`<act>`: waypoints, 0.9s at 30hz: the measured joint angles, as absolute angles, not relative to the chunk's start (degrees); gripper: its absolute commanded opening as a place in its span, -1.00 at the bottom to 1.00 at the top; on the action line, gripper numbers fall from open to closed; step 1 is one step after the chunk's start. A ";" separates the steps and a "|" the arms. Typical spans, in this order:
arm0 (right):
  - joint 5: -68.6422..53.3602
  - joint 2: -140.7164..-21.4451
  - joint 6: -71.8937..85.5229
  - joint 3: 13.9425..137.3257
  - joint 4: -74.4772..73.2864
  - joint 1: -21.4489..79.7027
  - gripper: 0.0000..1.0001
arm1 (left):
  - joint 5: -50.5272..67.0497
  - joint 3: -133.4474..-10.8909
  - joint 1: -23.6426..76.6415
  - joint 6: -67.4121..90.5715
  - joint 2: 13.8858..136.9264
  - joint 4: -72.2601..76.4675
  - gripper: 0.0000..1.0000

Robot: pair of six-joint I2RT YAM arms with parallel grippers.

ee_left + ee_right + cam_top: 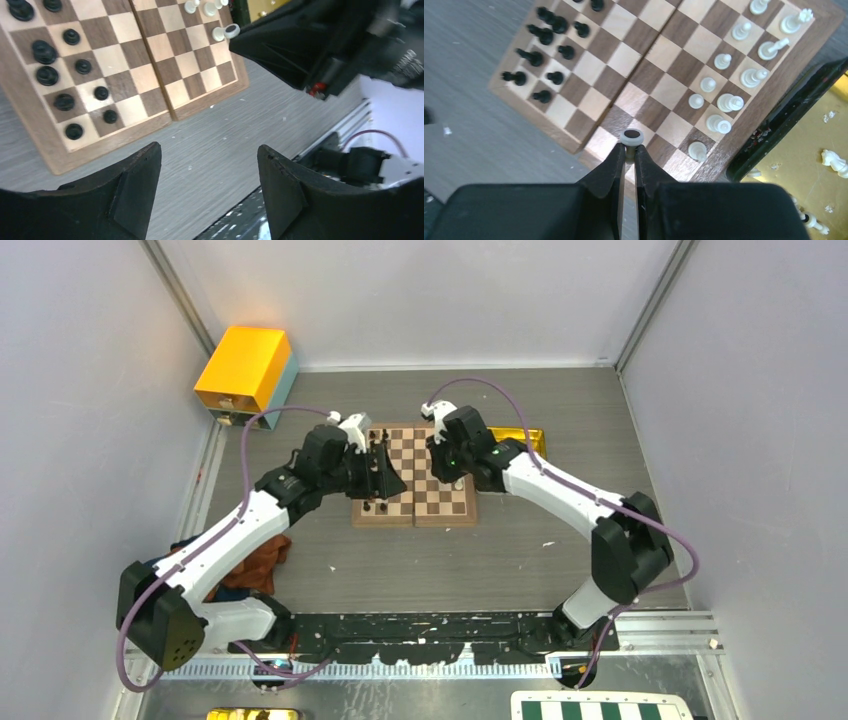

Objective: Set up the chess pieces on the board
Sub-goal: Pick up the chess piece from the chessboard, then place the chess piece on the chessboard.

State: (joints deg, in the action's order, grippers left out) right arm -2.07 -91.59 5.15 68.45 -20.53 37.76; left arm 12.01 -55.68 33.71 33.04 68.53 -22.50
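I see the board (659,90) flat on the desk (474,100), with brown and tan squares and a seam down the middle. The black pieces (544,35) stand along one edge and the white pieces (729,102) along the other. One white piece (631,136) is pinched in my right fingers (611,170) over the board.

Top external camera: high, rear-mounted, looking down over the whole table (520,560). Wrist cameras: close, angled downward; all three views share the board (445,519)
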 measured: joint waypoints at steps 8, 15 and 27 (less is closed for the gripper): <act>-9.06 -85.32 6.59 66.70 -20.58 37.76 -0.98 | 16.69 -55.44 30.59 46.81 71.64 -17.65 0.43; -12.88 -84.01 8.19 65.23 -20.75 37.76 -0.98 | 19.27 -55.44 27.64 56.47 74.76 -13.41 0.43; -15.57 -83.15 9.37 65.14 -20.53 38.11 -0.98 | 25.98 -53.71 26.57 67.44 80.66 -4.99 0.22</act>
